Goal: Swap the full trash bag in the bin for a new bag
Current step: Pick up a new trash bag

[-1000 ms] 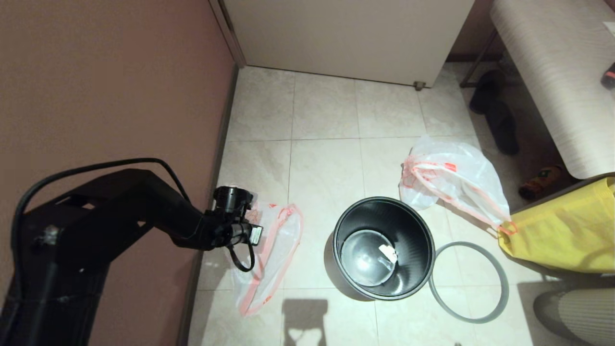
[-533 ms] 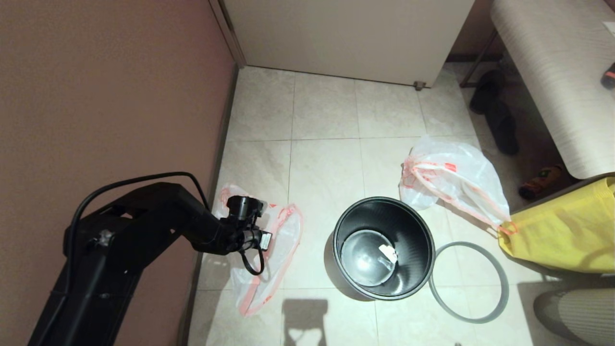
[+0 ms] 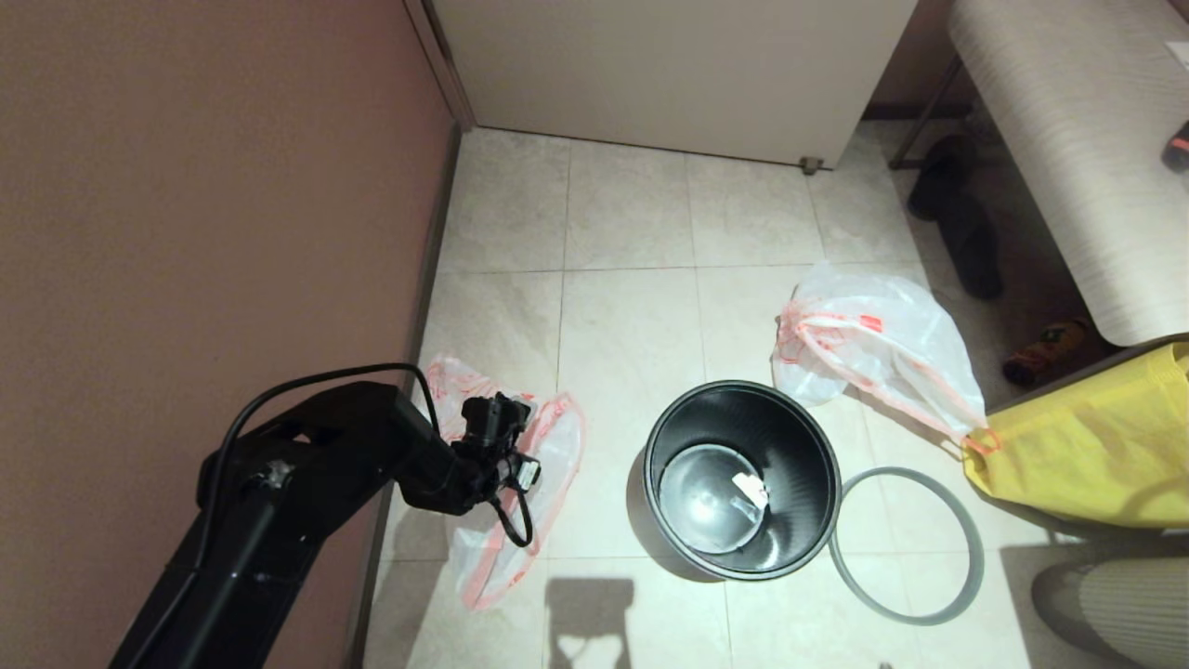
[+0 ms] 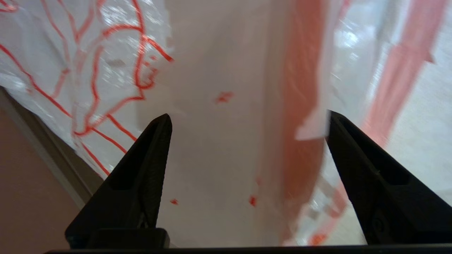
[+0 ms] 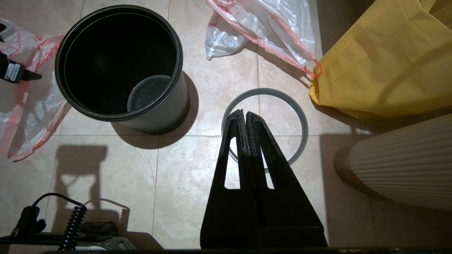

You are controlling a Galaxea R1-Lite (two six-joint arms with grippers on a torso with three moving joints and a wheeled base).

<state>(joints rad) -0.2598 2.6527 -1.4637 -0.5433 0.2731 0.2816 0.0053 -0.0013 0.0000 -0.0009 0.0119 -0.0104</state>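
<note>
The new bag (image 3: pixel 548 455) lies limp on the tiles by the brown wall, with a pink drawstring hem and red line print (image 4: pixel 106 88). My left gripper (image 4: pixel 248 115) hangs low over it (image 3: pixel 502 437), open wide; bag film and a stretch of hem lie between its fingers, gripped by neither. The bin (image 3: pixel 808 446) stands upright to the right of the bag, black inside (image 5: pixel 116 60), with only a small white scrap (image 3: pixel 748 485) on its bottom. Its grey hoop (image 3: pixel 977 548) lies flat on the floor beside it. My right gripper (image 5: pixel 244 113) hovers shut above the hoop (image 5: pixel 265 91). No bulky full trash bag shows.
A second translucent bag with a pink drawstring (image 3: pixel 892 344) lies beyond the bin, no bottles showing in it. A yellow fabric bag (image 3: pixel 1096 446) stands at the right, a ribbed cream object (image 3: pixel 1115 595) in front of it. Dark shoes (image 3: pixel 957 223) lie under a bench.
My left gripper has gone from shut to wide open. The left arm has come down, bringing the gripper lower over the limp bag. The right gripper stays shut.
</note>
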